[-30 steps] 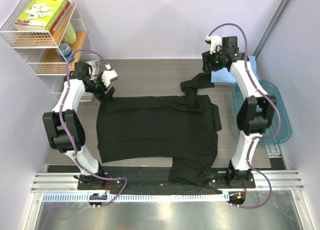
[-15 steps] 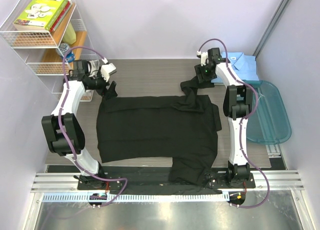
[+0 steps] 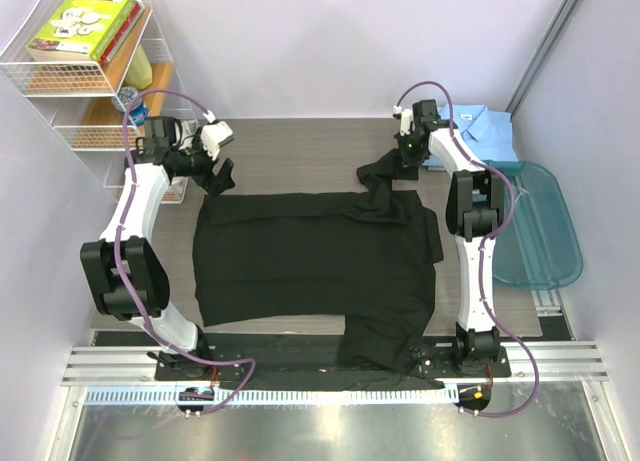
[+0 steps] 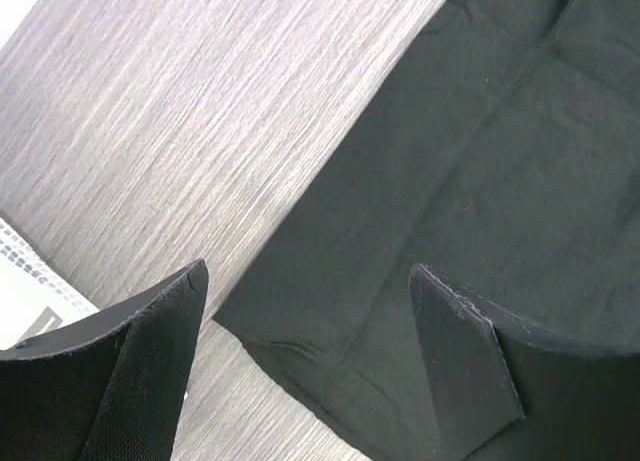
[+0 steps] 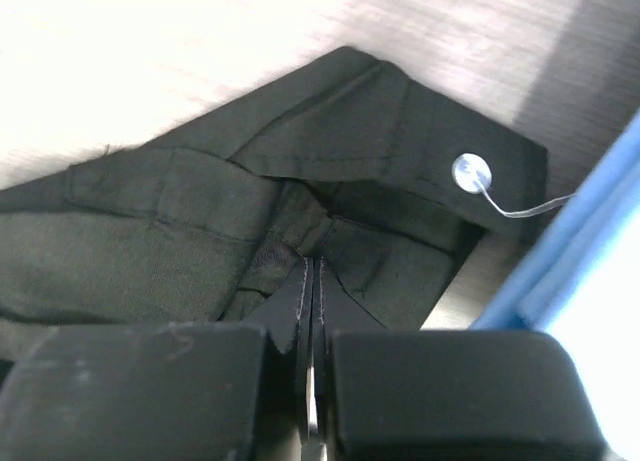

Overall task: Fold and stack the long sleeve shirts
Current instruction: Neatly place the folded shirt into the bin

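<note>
The black long sleeve shirt [image 3: 310, 261] lies spread flat across the table, one sleeve bunched at the back right. My right gripper [image 3: 405, 159] is down on that bunched sleeve. In the right wrist view its jaws [image 5: 312, 263] are shut, pinching a fold of black cloth [image 5: 200, 211] near a pale button [image 5: 470, 171]. My left gripper [image 3: 218, 176] hovers open over the shirt's back left corner [image 4: 300, 321], with nothing between its fingers [image 4: 165, 321]. The light blue shirt [image 3: 480, 131] lies folded at the back right, its edge [image 5: 590, 241] just beside the sleeve.
A teal plastic tub [image 3: 545, 231] sits along the table's right edge. A wire shelf [image 3: 90, 71] with books and small items stands at the back left, close behind my left arm. Bare wood-grain table [image 4: 200, 111] lies behind the black shirt.
My right gripper came down on the bunched sleeve and closed on it. My left gripper rose a little from the shirt corner, still open.
</note>
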Controlling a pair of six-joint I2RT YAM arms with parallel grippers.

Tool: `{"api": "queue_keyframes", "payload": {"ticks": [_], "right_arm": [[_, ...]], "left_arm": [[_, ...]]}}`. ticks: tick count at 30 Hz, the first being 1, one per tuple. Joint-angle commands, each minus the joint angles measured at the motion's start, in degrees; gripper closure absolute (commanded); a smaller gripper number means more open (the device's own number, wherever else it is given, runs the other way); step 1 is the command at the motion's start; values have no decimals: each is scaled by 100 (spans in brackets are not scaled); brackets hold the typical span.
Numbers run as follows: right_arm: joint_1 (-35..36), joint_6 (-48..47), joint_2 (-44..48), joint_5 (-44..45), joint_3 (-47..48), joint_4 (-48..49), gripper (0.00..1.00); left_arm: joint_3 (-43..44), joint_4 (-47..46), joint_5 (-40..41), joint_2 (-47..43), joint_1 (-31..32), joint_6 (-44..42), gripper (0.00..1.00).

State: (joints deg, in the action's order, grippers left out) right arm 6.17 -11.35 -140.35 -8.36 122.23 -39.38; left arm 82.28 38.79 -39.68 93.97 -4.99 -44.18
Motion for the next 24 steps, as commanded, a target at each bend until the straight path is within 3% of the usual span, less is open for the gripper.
{"api": "queue_keyframes", "payload": {"ticks": [1,9,15,17,18,22,24], "right_arm": [[77,186,675,-411,-235,-228,99],[77,669,2125,-1044,-270,-228,99],[77,801,3154,-1554,-876,-211,99],[77,819,3435,-1922,-1008,-255,99],[77,828,3532,-2098,-1052,-246,99],[86,846,4085,-2863,-1421,-272,99],[147,539,4288,-2681,-1684,-656,99]], "left_arm": [[262,-135,-163,-327,16,217,18],[315,-91,-216,-626,112,612,16],[209,-99,-154,-986,262,507,12],[236,-204,-276,-1091,262,822,9],[279,-205,-364,-1118,271,937,0],[298,-152,-839,-1276,350,1412,0],[245,-161,-769,-1399,446,1456,0]]}}
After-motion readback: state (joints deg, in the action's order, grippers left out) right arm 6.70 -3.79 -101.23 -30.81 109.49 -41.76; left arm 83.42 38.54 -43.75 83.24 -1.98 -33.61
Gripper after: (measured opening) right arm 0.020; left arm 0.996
